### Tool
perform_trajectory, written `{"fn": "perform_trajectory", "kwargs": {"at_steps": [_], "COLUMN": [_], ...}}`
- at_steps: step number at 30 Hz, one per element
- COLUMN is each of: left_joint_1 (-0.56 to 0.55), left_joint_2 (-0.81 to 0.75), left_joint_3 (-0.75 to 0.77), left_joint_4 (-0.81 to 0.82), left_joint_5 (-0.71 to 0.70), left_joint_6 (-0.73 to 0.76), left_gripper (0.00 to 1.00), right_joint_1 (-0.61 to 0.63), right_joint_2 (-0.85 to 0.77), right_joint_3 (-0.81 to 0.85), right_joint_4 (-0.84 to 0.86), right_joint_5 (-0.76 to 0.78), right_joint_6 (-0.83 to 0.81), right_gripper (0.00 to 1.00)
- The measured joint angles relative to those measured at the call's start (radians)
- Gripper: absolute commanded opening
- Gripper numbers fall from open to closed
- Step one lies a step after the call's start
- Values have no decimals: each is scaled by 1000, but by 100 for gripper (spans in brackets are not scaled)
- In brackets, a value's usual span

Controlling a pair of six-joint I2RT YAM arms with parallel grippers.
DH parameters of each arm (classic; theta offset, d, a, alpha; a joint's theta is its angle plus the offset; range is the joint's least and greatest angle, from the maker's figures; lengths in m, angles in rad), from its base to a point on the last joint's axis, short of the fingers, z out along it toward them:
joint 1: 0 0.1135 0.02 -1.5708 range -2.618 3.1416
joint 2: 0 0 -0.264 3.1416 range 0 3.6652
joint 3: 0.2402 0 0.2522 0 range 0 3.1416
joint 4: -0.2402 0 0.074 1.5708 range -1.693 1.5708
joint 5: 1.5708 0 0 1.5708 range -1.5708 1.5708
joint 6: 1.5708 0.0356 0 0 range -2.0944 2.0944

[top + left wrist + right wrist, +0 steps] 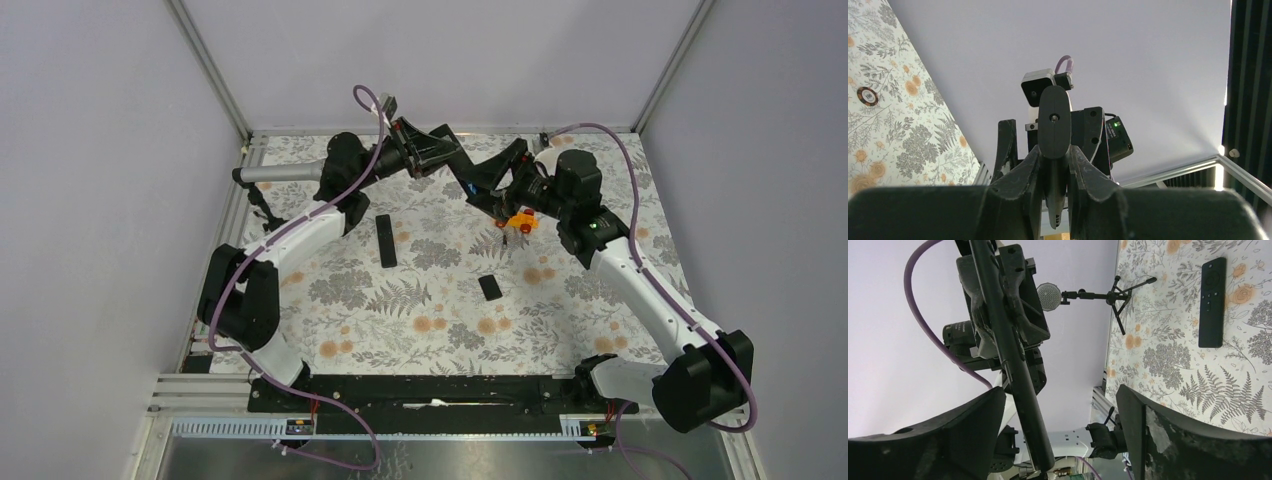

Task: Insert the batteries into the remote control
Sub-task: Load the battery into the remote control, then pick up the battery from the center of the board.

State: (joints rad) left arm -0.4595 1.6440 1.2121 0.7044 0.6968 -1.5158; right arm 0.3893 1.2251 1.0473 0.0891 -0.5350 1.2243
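Our left gripper (1054,167) clenches the remote control (1015,365), held up off the table (440,320); our right gripper (1060,395) is spread wide just beside it, gripping nothing; a small black cover (490,287) lies below

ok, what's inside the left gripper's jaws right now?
The remote control, a slim black bar, is clamped in the left gripper and held above the table. The gripper covers part of it, and its battery bay cannot be seen.

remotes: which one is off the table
The plain black remote control, clamped in the left gripper, is in the air; the other remote lies button face up on the table.
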Motion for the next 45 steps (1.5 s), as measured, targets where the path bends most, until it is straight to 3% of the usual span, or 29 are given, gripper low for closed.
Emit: {"fn": "perform_trajectory", "kwargs": {"at_steps": [6,9,11,13,16,23,29,35,42,45], "left_joint_1": [38,57,67,70,69,68,68,68,70,77], "left_joint_2": [-19,-40,-69,-97,-127,-183,-198,-201,-205,-205], "left_joint_3": [-14,-20,-18,-3,45,82,82,80,72,72], "left_joint_4": [0,-74,-193,-335,-552,-843,-927,-953,-953,-953], "left_joint_5": [32,50,52,49,35,7,-6,-5,-1,0], "left_joint_6": [59,153,260,374,545,784,855,877,885,888], "left_gripper": [0,0,0,0,0,0,0,0,0,0], "right_joint_1": [-43,-77,-97,-111,-117,-87,43,60,55,49], "right_joint_2": [-18,-45,-50,-35,37,302,441,619,752,789], "right_joint_3": [0,5,23,61,122,137,153,255,337,366], "right_joint_4": [-9,-78,-155,-264,-400,-637,-703,-708,-697,-696], "right_joint_5": [2,27,56,101,179,378,580,727,762,760], "right_joint_6": [-39,-97,-154,-235,-359,-573,-671,-737,-789,-790], "right_gripper": [94,92,89,75,61,61,61,56,41,39]}}
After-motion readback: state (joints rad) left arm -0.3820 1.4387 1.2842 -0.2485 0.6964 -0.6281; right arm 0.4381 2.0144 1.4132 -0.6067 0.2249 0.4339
